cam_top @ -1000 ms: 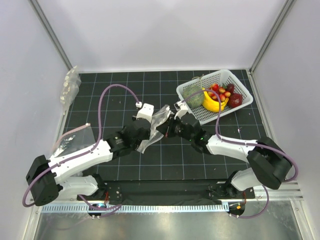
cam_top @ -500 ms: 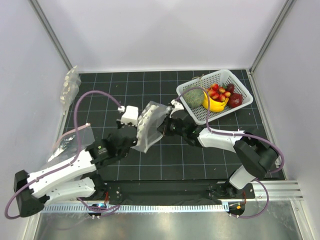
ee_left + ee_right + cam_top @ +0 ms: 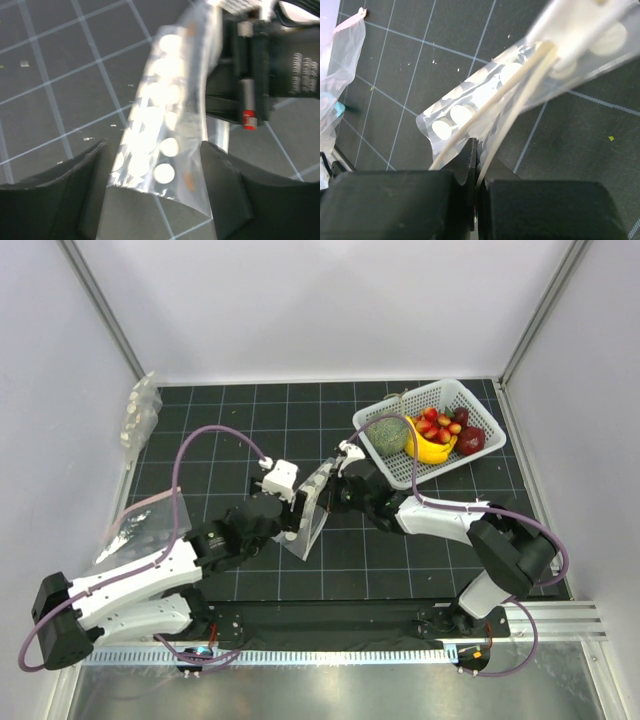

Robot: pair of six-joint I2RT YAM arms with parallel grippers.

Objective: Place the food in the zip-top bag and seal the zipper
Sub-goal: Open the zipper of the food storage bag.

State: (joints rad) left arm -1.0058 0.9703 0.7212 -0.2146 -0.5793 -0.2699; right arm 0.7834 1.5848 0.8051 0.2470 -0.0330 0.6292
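A black gridded mat [image 3: 250,430] covers the bench inside white walls. At mid-bench, between the two arms, the dotted bag [image 3: 312,508] stands on edge. The right pincer [image 3: 476,147] is pressed together on one edge of the bag. The left pincer [image 3: 152,145] is spread, one finger on each side of the bag. The food [image 3: 437,425], a cluster of red fruits, lies in the white basket [image 3: 470,400] at the far right, beside a banana [image 3: 428,451]. It is well apart from the bag. Clear bags [image 3: 140,412] lie at the left edge.
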